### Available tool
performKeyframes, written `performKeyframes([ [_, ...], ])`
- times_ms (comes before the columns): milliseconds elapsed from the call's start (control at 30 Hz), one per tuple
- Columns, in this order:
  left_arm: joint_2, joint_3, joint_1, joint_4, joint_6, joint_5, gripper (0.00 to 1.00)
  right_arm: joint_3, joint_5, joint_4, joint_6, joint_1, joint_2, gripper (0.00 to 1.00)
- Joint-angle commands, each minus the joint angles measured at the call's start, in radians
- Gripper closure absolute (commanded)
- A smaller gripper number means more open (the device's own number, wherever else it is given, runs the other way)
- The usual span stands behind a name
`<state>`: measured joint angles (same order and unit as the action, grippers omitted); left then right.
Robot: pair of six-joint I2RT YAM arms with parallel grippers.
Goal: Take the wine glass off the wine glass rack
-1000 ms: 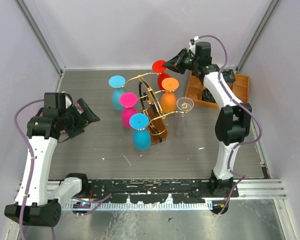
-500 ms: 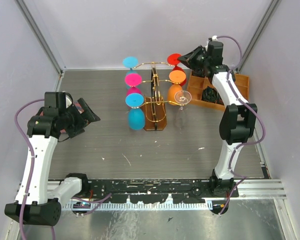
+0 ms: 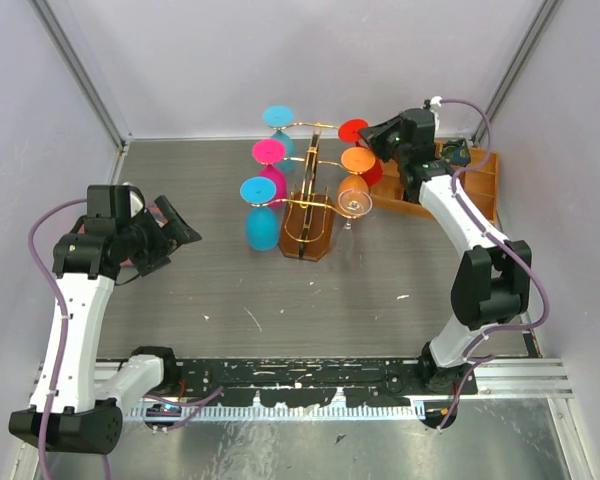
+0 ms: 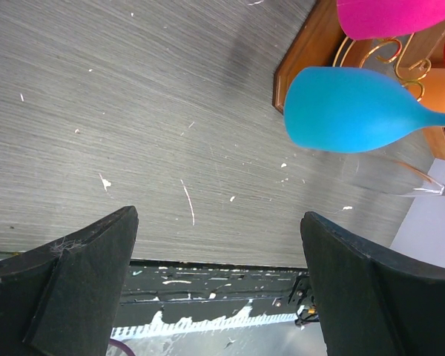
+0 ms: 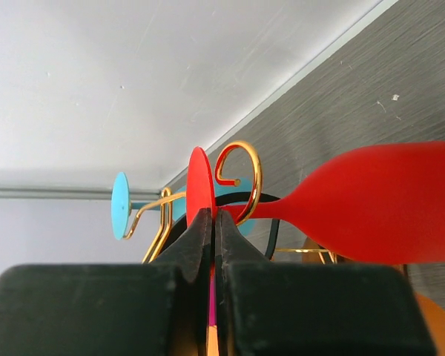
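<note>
Right wrist view settles the grasp. The right gripper (image 5: 211, 216) has its fingers pressed together on the red wine glass (image 5: 371, 204), pinching the thin disc of its foot (image 5: 200, 182). That disc stands edge-on at 12 o'clock of the fingertips. From the foot the glass's long axis runs toward 3 o'clock, stem first and then the bowl. The stem passes through a curled gold scroll (image 5: 239, 178) of the wine glass rack (image 3: 308, 238). As I judge it, the coming move depends on this: the stem has to slide clear of that curl before the glass is free, and it is not yet off.

In the top external view the red glass hangs at the rack's 1 o'clock, with the right gripper touching it from 3 o'clock. The left gripper (image 4: 219, 282), fingers wide apart and holding nothing, sits well apart at the rack's 9 o'clock. The right arm is therefore much the nearer.

There are six glasses on the rack, three on each side: two blue glasses (image 3: 262, 228), one pink glass (image 3: 269, 151), the red one, one orange glass (image 3: 356, 158) and one clear glass (image 3: 352, 200). There is one rack, one wooden tray (image 3: 490, 185) at its 3 o'clock, and two arms.
</note>
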<state>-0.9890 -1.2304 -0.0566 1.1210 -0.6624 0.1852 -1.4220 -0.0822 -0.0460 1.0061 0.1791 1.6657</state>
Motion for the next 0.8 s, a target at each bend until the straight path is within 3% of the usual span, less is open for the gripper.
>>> performKeyframes([
  [0,0.024,-0.018,0.001,0.004,0.019,0.008,0.02,0.007,0.108,-0.059,0.021,0.059,0.018,0.99],
  [467,0.022,-0.036,0.001,0.025,0.048,-0.004,0.01,-0.085,0.145,-0.068,0.052,0.157,0.121,0.99],
  [767,0.020,-0.041,0.001,0.033,0.055,-0.007,0.02,-0.164,0.144,-0.050,0.029,0.152,0.175,0.99],
])
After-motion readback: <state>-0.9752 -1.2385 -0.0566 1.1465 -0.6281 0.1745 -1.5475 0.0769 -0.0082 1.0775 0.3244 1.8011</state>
